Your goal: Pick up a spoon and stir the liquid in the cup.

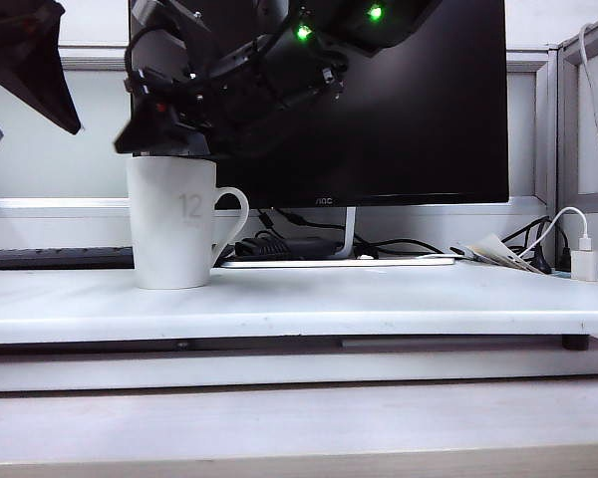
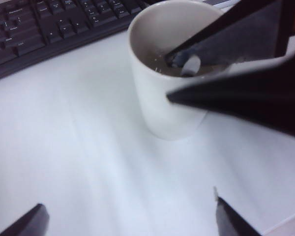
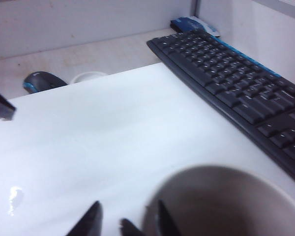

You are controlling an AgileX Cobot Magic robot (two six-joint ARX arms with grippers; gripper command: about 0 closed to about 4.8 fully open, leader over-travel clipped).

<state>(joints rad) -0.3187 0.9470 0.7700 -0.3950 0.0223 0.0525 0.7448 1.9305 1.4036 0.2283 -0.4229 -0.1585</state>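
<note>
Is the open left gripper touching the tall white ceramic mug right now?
Apart. The left wrist view shows the left gripper with its fingertips spread wide, bare white table between them and the mug.

Monitor (image 1: 379, 100), keyboard (image 3: 236, 83), mouse (image 3: 42, 80)

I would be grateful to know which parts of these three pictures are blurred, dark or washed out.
Exterior view: the right gripper over the cup is a dark silhouette against the black monitor. Left wrist view: the table is washed out and softly focused, and the left gripper fingertips are dark. Right wrist view: the cup's rim is out of focus, while the keyboard is sharper.
</note>
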